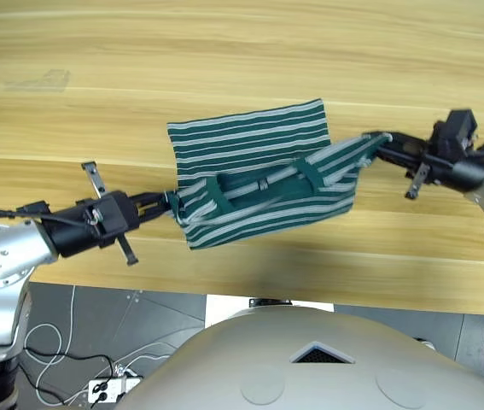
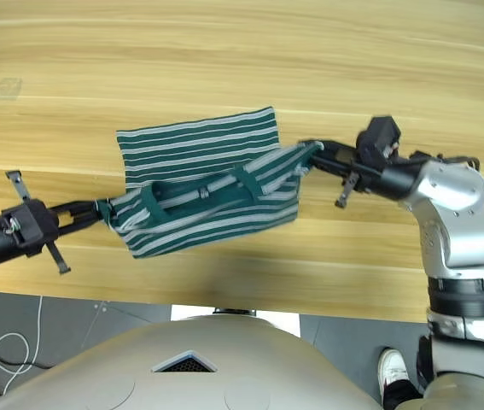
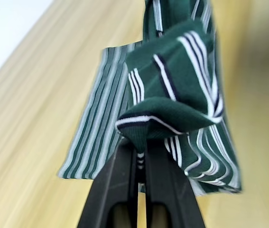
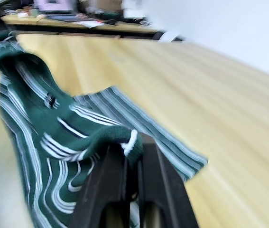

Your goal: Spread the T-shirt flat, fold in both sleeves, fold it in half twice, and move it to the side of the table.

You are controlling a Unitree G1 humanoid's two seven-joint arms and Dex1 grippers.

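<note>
Wide table (image 1: 224,51) under T-shirt (image 1: 250,137), edges tight in left claw (image 1: 171,199) and right claw (image 1: 380,140), seemingly aloft.

Colours: T-shirt (image 1: 250,141) dark green, banded with groups of thin white and pale grey stripes; navy lines edge the white ones at the hems. Wooden table (image 1: 224,51) light yellow-brown, streaked grain. The left gripper (image 1: 170,199) and right gripper (image 1: 380,142) are black.
</note>
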